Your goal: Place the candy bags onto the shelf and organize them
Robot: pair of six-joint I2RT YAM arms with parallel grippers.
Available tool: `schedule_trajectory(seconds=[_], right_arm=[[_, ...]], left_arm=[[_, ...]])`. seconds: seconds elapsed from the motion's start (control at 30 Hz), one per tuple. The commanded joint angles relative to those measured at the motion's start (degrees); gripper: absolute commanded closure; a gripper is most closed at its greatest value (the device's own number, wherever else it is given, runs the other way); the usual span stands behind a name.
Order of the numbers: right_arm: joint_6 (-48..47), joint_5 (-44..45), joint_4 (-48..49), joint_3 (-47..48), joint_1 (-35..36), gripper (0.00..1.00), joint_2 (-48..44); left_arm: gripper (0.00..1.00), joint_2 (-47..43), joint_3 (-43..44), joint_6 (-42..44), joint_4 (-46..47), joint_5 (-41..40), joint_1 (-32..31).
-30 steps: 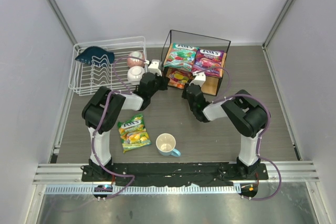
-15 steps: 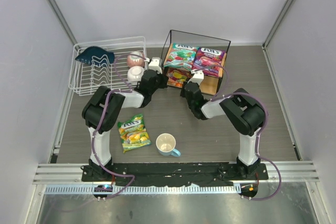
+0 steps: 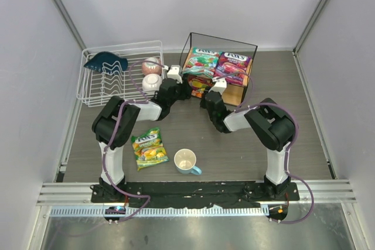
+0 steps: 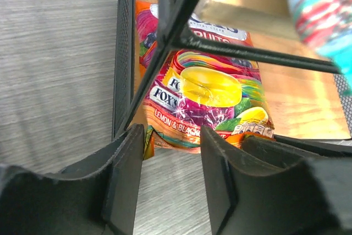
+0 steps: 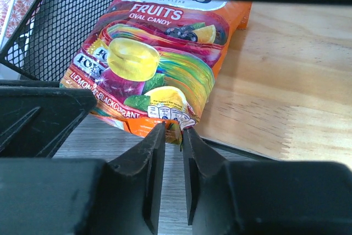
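The orange-red candy bag (image 4: 209, 92) (image 5: 154, 59) (image 3: 199, 85) lies on the lower board (image 5: 286, 81) of the shelf (image 3: 255, 46), its near edge hanging over the front. My left gripper (image 4: 172, 135) (image 3: 183, 89) is open, its tips on either side of that edge's left corner. At the right corner my right gripper (image 5: 174, 129) (image 3: 207, 96) stands narrowly open, with table showing between its pads. The teal-green bag (image 3: 201, 61) and purple bag (image 3: 233, 66) lie on the top board. A yellow-green bag (image 3: 149, 147) lies on the table in front of the left arm.
A white wire dish rack (image 3: 96, 89) stands to the left of the shelf, holding a dark blue item (image 3: 105, 61) and two small bowls (image 3: 151, 74). A white mug (image 3: 186, 161) sits near the front, beside the yellow-green bag. The shelf's black mesh side (image 4: 125, 53) is close to my left fingers.
Both arms have hardly moved, and the orange-red bag lies about where it was on the lower board. Both pairs of jaws have parted from its near edge.
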Motion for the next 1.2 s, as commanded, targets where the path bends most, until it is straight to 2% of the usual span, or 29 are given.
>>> schedule_trajectory(seconds=[0.0,0.03,0.17,0.87,1.03,1.17], right_arm=[[1.5,-1.1,0.1,0.8,0.1,0.73,0.0],[1.4,-1.1,0.1,0.6,0.0,0.68,-0.1],[1.3,-1.2,1.4,-0.9,0.1,0.62,-1.0],[1.2,-2.9,3.7,-11.1,0.0,0.54,-11.4],[1.6,-4.6,2.6,-14.6,0.1,0.53,-16.9],[0.7,-8.7,-2.1,-16.0,0.2,0.53,-22.0]], left_arm=[[0.49,-1.0,-0.8,-0.3,2.2,-1.1,0.1],[0.48,-1.1,-1.0,-0.3,2.4,-1.0,0.1],[0.46,-1.7,-1.9,-0.8,3.1,-0.4,0.2],[0.39,-7.6,-8.9,-5.5,6.2,4.8,0.0],[0.38,-12.9,-12.0,-7.1,4.1,4.5,0.1],[0.4,-18.5,-14.5,-8.9,-0.7,4.2,0.1]])
